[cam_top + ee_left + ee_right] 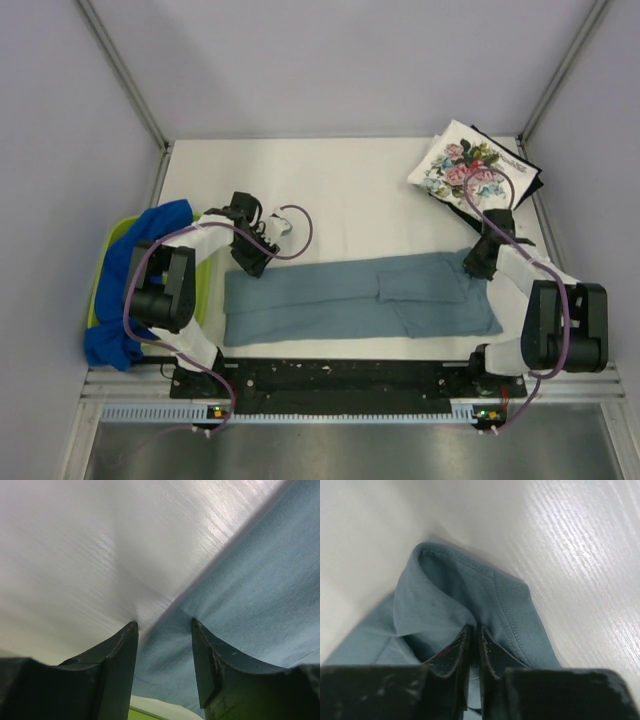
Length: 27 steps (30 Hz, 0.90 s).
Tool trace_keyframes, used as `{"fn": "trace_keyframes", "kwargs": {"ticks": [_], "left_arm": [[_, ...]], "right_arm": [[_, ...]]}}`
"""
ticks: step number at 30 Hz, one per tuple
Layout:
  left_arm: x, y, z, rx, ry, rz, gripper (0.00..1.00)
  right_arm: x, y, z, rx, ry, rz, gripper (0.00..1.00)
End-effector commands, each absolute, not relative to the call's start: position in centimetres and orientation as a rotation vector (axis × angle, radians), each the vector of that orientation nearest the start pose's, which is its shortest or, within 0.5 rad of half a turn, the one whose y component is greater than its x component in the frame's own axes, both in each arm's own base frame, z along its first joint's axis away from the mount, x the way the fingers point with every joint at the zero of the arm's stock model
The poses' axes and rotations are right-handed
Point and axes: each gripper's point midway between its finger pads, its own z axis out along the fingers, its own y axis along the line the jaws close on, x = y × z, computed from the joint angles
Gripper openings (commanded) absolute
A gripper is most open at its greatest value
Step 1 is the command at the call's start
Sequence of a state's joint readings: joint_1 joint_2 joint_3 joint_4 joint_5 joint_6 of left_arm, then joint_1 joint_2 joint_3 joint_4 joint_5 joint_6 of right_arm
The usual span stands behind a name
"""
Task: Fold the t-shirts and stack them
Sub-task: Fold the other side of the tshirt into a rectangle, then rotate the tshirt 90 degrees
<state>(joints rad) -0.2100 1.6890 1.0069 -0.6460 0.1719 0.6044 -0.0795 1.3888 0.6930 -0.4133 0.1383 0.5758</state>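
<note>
Top external shows the grey-blue t-shirt (pixel 350 300) lying flat as a long band across the near part of the table (pixel 340 185). It is already narrowed lengthwise, with a flap turned in on its right half. I have the left gripper (pixel 250 264) down at the band's far-left corner and the right gripper (pixel 478 262) at its far-right corner.

On the left wrist view the 2 fingers stand apart, straddling the shirt's edge where it meets the bare tabletop, with nothing gripped. On the right wrist view the fingers are pressed almost together, with a fold of the grey-blue cloth nipped between them beside a ribbed, stitched edge. I can't tell whether that edge is hem or collar.

I read this as mid-fold on this shirt. The floral t-shirt (pixel 462 172) sits folded at the far-right corner on top of the black t-shirt (pixel 530 172). The royal blue t-shirt (pixel 150 225) hangs unfolded over the lime-green tray (pixel 98 285) at the left.

Next, I judge, the left claw needs to close on its corner so that both ends are held. Then the band wants folding across its length. The cloth is limp, so a thin pinch on only 1 layer could let the lower layers slide and skew the fold.
</note>
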Motion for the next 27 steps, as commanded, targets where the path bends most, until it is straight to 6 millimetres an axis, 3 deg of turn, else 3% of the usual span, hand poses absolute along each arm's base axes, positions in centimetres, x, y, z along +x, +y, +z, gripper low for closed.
{"fn": "trace_keyframes", "kwargs": {"ticks": [1,2,5,9,14,15,18,22,27], "left_arm": [[29.4,-5.0,-1.3,1.202,2.679,-0.073,0.51],[29.5,-5.0,-1.1,1.201,2.676,-0.072,0.51],[29.7,-5.7,0.3,1.188,2.647,-0.11,0.52],[30.4,-7.0,3.9,1.162,2.567,-0.178,0.54],[31.1,-7.5,6.9,1.141,2.52,-0.188,0.57],[31.3,-7.4,7.2,1.133,2.524,-0.171,0.57],[31.6,-6.6,7.5,1.128,2.535,-0.119,0.56],[30.9,-5.2,5.7,1.148,2.585,-0.062,0.47],[28.7,-3.0,2.3,1.166,2.671,0.043,0.44]], "right_arm": [[27.4,-4.6,1.9,0.999,2.457,-0.123,0.17],[27.4,-4.7,2.1,0.986,2.463,-0.129,0.26],[28.3,-5.2,3.9,0.95,2.425,-0.142,0.35],[29.8,-5.2,7.6,0.856,2.348,-0.122,0.45],[31.1,-3.7,10.8,0.69,2.307,-0.136,0.47],[31.1,-3.4,10.7,0.674,2.318,-0.138,0.45],[31.2,-2.3,9.3,0.666,2.373,-0.086,0.26],[31.4,-1.3,5.8,0.659,2.495,-0.051,0.03],[32.2,-1.2,2.4,0.678,2.576,-0.072,0.0]]}}
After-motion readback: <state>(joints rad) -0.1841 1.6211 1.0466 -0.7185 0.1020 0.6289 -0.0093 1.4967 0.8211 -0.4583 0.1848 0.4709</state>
